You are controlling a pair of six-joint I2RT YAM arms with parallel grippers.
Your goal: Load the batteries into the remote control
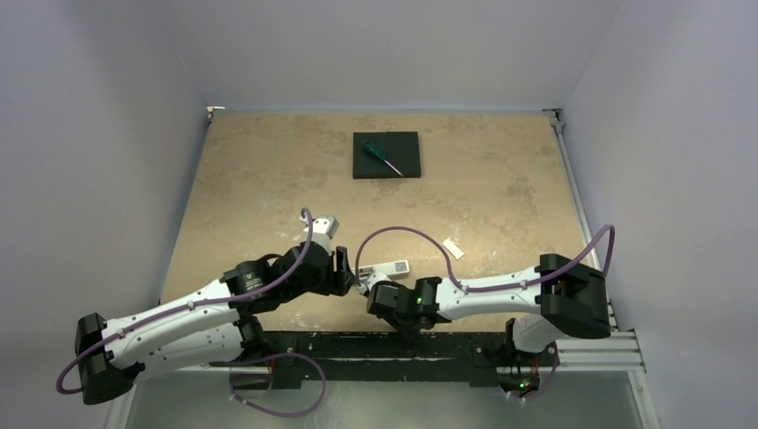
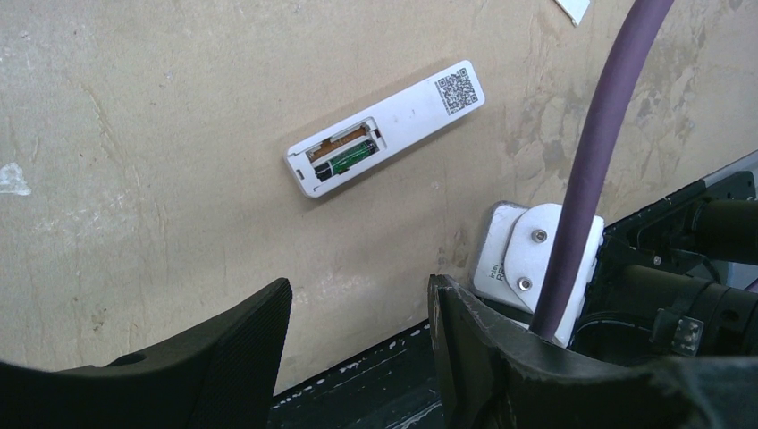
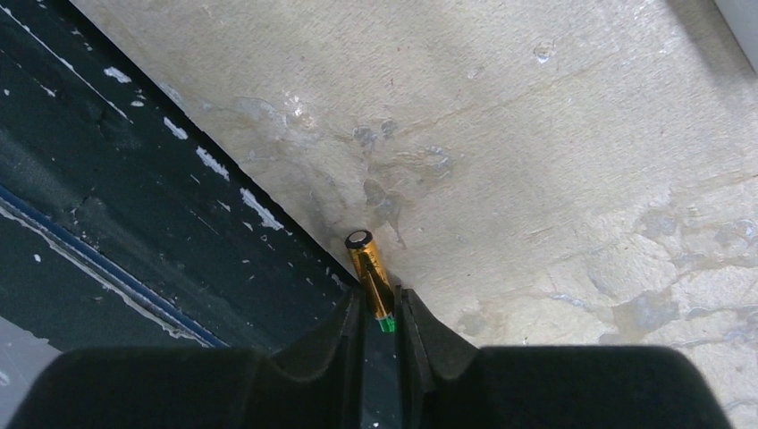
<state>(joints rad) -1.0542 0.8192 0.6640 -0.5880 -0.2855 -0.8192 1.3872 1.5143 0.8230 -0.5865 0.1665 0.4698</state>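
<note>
Both arms fold inward, low over the table's (image 3: 554,134) near edge.
The right gripper (image 3: 380,302) straddles a gold battery (image 3: 366,261) at its green end; the left gripper (image 2: 357,313) hangs spread and empty near the face-down remote (image 2: 407,116), whose open bay holds another battery (image 2: 347,159).

Battery (image 3: 366,264) lower end hidden between right end effector (image 3: 379,306) fingers; cover strip (image 2: 572,7) cropped at edge.

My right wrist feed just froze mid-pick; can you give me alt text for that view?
The right tool straddles a gold battery at its green-tipped end, its flat metal end pointing away. Beneath lie the tan table and, at left, a dark rail.
</note>
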